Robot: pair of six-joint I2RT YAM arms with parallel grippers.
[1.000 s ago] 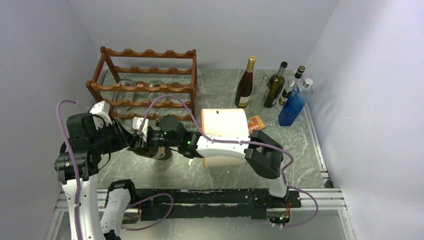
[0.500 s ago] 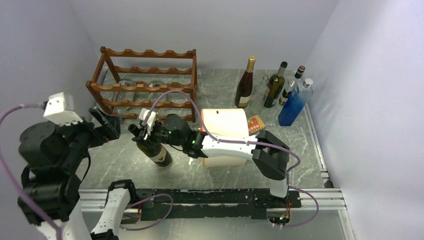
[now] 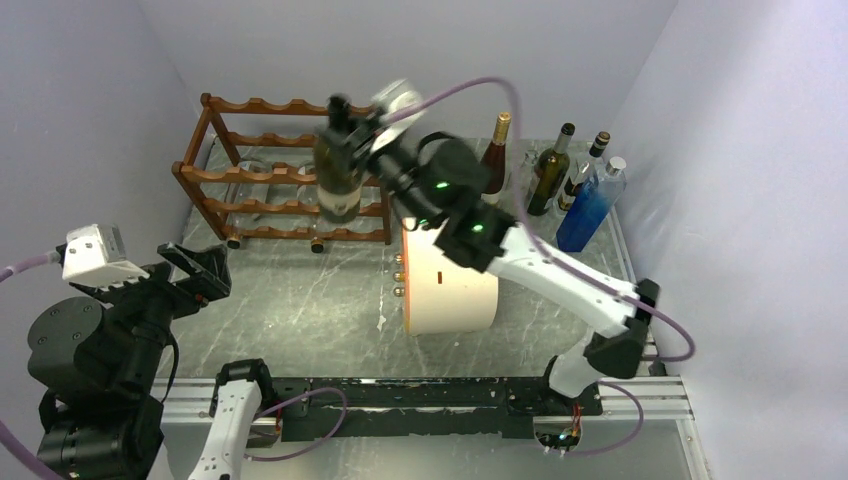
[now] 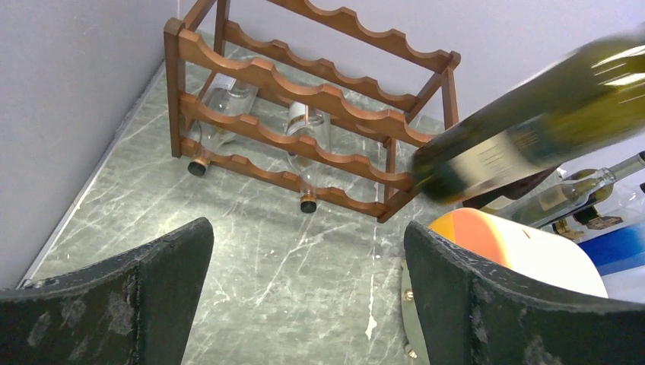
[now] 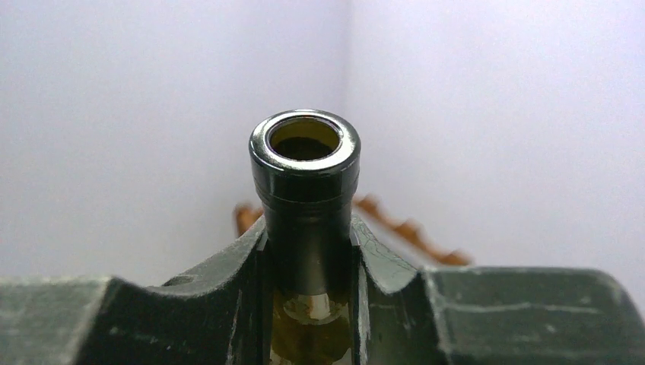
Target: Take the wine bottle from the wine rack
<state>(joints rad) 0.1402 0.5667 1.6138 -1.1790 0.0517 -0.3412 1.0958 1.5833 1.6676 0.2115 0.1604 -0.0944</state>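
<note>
The right gripper is pinching the neck of the dark green glass wine bottle, which hangs in the air in front of the reddish-brown wooden wine rack, touching none of its rails; the left gripper stands spread wide and empty, well apart. The lift-out looks done; what remains is the set-down. That calls for a firm hold on the neck and a path clear of the cream cylinder, since the heavy body may swing.
</note>
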